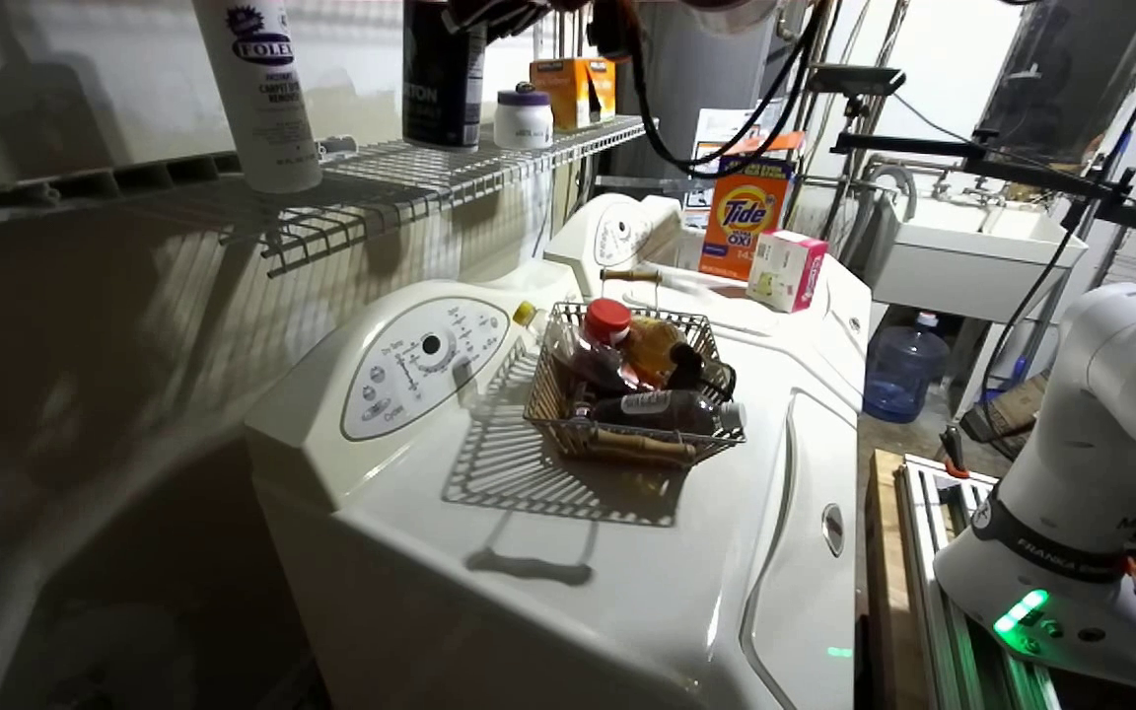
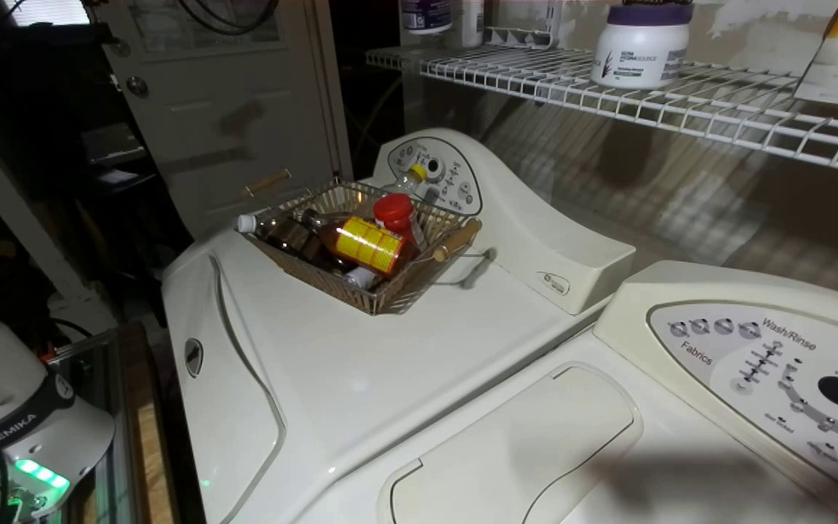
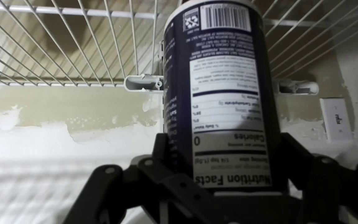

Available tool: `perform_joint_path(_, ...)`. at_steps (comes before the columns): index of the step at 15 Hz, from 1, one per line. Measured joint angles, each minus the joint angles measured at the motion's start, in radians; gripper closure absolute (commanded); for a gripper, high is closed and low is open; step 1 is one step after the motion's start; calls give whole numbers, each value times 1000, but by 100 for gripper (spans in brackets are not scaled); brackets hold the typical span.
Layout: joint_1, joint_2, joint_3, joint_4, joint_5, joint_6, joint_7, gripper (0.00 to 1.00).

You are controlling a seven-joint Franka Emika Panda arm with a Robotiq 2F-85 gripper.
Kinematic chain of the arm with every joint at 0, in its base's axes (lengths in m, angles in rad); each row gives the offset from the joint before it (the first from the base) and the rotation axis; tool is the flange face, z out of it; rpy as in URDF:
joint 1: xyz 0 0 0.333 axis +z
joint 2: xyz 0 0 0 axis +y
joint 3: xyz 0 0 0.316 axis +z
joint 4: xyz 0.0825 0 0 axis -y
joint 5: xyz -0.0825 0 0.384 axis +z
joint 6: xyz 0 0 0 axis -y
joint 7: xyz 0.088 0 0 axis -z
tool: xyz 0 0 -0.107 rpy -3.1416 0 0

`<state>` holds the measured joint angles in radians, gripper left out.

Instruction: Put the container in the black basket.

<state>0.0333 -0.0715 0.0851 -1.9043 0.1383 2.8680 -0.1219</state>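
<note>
The container is a dark, upright canister with a white base rim, at the top of an exterior view (image 1: 442, 94). It also shows, cut off by the top edge, in an exterior view (image 2: 426, 16). In the wrist view the container (image 3: 228, 102) fills the middle, with a nutrition label. My gripper (image 3: 225, 146) is shut on it, a finger against each side. The container's bottom appears a little above the shelf. The black basket (image 1: 546, 390) is a wire basket with wooden handles on the white dryer, also in an exterior view (image 2: 324, 284). It holds several bottles.
The white wire shelf (image 1: 371, 232) carries a white bottle (image 1: 267, 108), a white jar (image 1: 524, 123) and an orange box (image 1: 568, 91). A Tide box (image 1: 744, 212) and a pink-white box (image 1: 785, 271) stand behind the basket. The basket's handles (image 2: 268, 182) stick up.
</note>
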Motion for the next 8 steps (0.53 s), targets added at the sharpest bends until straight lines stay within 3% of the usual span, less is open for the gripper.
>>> perform_joint_path(8, 23, -238, -4, -319, 7, -35, -54, 38)
